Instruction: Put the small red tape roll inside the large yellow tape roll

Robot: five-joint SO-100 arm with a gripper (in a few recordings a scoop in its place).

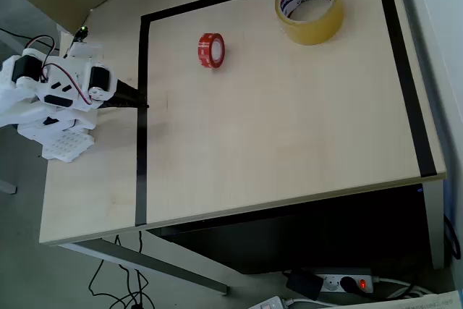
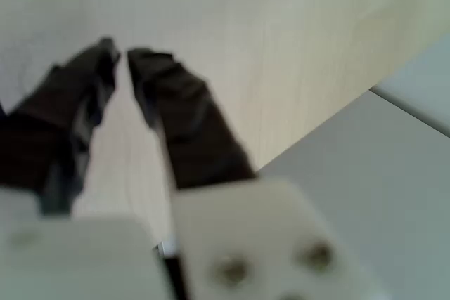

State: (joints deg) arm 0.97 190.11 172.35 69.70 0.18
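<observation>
The jaws [image 2: 121, 54] sit nearly pressed together in the wrist view, two dark blurred fingers [image 2: 179, 114] with only a thin sliver of pale wood between the tips, and nothing pinched in them. Below them runs plain desk [image 2: 281, 47], its edge cutting off toward four o'clock, where grey floor takes over. Pull out to the overhead view and the white arm [image 1: 61, 95] is folded up at nine o'clock, its dark jaw tips resting right at the black tape border [image 1: 142, 113] that frames the working area. So this is the opening step by my reading: no reach made, nothing gripped. The small red tape roll [image 1: 211, 50] stands on its edge at about eleven o'clock in the frame, up and to the right of the jaw tips at roughly one o'clock from them, and well apart. The large yellow tape roll [image 1: 309, 7] lies flat near twelve to one o'clock, hole upward, printed core showing, well apart from the red one. Next move, as I judge it: spread the jaws wide, swing out to the red roll, and line the fingers across its thin width, because a roll standing on edge may wheel away if nudged.
</observation>
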